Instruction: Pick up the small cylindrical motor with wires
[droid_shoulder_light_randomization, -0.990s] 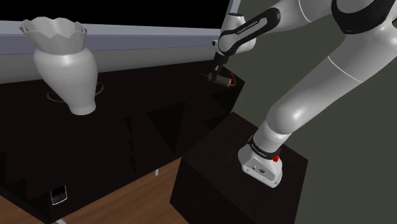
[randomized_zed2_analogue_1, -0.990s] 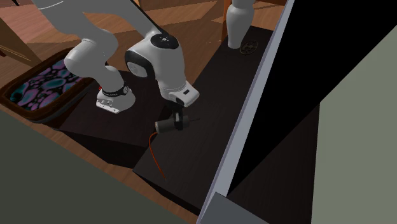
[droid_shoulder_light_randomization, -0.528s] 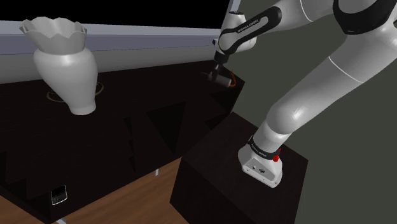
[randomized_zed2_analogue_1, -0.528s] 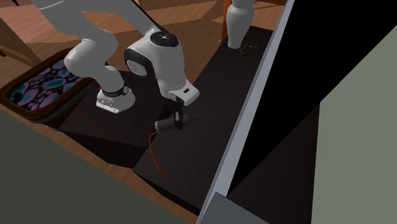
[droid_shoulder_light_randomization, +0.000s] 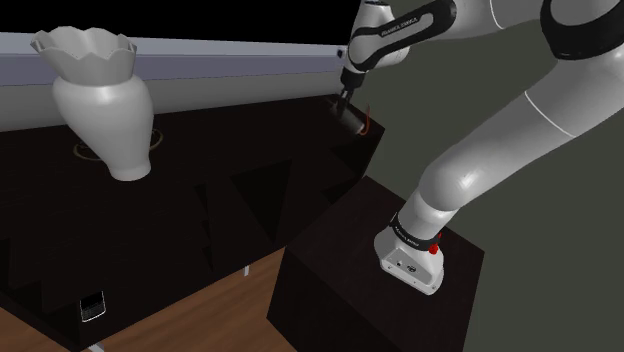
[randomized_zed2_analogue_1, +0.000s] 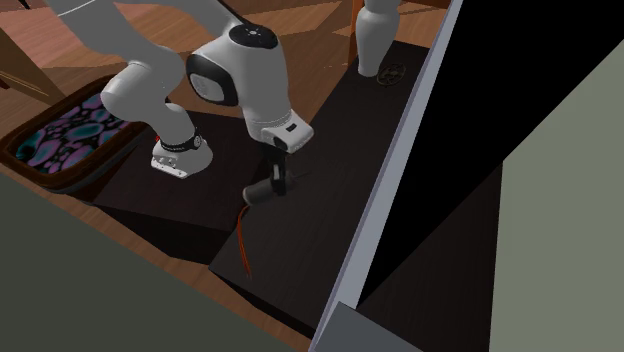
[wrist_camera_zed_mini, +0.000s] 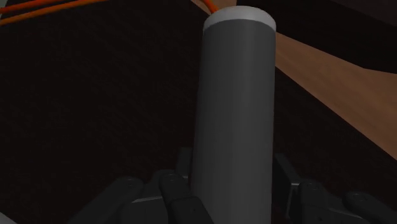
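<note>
Lifted the motor higher off the table in the jaws over the last second. Raised the wrist and flattened the forearm in the shoulder view. Drew the wires up a little with it.

My hand clasps the motor, a smooth dark grey cylinder with a paler grey cap at the end that points away from me. In the second exterior view it lies sideways under my hand, over the dark counter and near its edge. Thin orange-red wires hang from one end in a loose curve. I cannot tell whether they touch the counter.
</note>
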